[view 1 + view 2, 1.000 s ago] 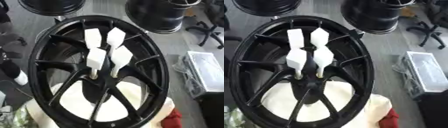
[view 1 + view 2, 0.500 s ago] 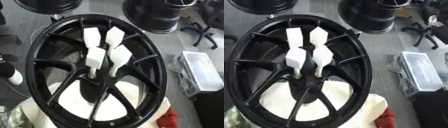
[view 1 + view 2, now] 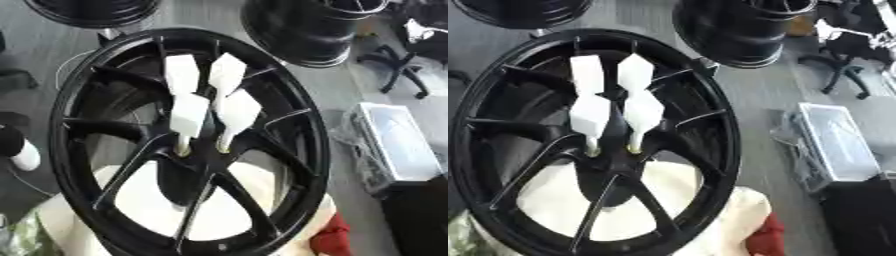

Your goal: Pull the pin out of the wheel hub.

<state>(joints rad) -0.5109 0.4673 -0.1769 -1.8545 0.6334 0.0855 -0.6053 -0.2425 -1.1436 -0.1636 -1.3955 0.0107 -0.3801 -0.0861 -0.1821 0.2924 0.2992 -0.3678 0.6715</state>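
Risk: four white-handled pins [image 3: 188, 116] stood crowded in the wheel hub [image 3: 188, 165]; the right robot hand was visible only at the upper right, so any reach could snag a neighbouring pin.

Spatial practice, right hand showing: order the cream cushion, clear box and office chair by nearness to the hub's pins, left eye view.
1. Cream cushion, just below the pins.
2. Clear box, right.
3. Office chair, far upper right.

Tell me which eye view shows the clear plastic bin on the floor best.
The right eye view: the clear plastic bin lies whole, clear of the picture's edge, right of the wheel hub. The left eye view shows the same bin nearer its right edge, with less floor around it.
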